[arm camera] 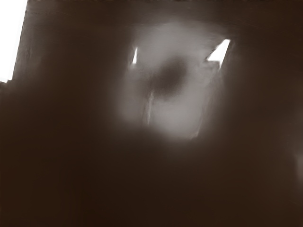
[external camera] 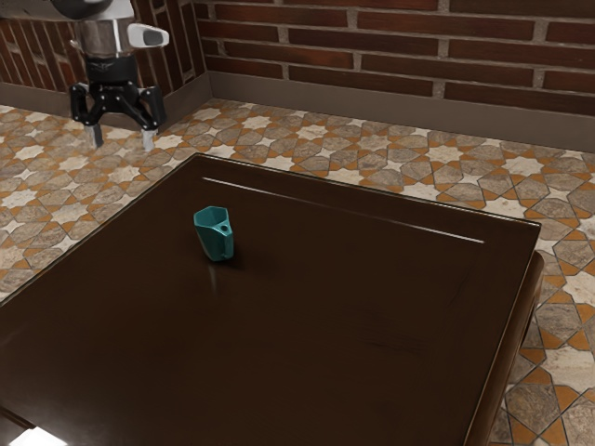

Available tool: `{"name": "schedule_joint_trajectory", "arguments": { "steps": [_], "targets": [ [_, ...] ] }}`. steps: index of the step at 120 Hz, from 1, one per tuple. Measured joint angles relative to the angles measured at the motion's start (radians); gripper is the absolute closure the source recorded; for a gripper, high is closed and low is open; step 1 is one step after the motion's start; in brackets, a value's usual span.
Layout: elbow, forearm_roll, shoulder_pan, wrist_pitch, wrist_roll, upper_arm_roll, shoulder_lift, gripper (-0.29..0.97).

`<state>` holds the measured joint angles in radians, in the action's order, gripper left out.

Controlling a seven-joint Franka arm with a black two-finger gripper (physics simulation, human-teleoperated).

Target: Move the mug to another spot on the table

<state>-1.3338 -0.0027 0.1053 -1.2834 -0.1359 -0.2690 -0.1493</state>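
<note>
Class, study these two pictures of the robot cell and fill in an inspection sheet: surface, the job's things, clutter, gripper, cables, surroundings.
Surface: dark brown glossy wooden table, with light reflecting off it.
Job's things: small teal mug, upright on the table, left of centre in the exterior view, nothing touching it.
Clutter: nothing seen.
Gripper: black two-finger gripper, open, raised at the exterior view's upper left, well apart from the mug.
Cables: nothing seen.
Surroundings: red brick wall behind; patterned star-tile floor around the table.
</note>
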Motion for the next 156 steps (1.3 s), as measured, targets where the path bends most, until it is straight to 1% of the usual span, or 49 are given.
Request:
{"name": "schedule_joint_trajectory", "arguments": {
  "steps": [17,36,54,58,64,78,85,95,103,111,121,136,156],
  "targets": [
    [0.036,0.0,0.018,-0.106,0.013,0.005,-0.027,0.0],
    [0.041,0.006,0.052,-0.169,0.021,0.017,-0.032,0.0],
    [0.028,0.01,0.078,-0.206,-0.072,0.018,-0.054,0.0],
    [0.02,0.045,0.086,-0.227,-0.105,0.039,-0.064,0.0],
    [-0.018,0.101,0.128,-0.287,-0.154,0.049,-0.085,0.0],
    [-0.237,0.196,0.16,-0.511,-0.256,0.046,-0.051,0.0],
    [-0.306,0.273,0.176,-0.602,-0.32,0.044,-0.034,0.0],
    [-0.395,0.37,0.197,-0.697,-0.44,0.043,-0.018,0.0],
    [-0.434,0.42,0.206,-0.751,-0.547,0.042,-0.021,0.0],
    [-0.447,0.448,0.21,-0.801,-0.653,0.031,-0.04,0.0],
    [-0.451,0.465,0.213,-0.864,-0.778,0.012,-0.068,0.0],
    [-0.45,0.476,0.219,-0.927,-0.944,-0.008,-0.092,0.0],
    [-0.438,0.482,0.235,-0.968,-1.131,-0.049,-0.145,0.0]
  ]
}}
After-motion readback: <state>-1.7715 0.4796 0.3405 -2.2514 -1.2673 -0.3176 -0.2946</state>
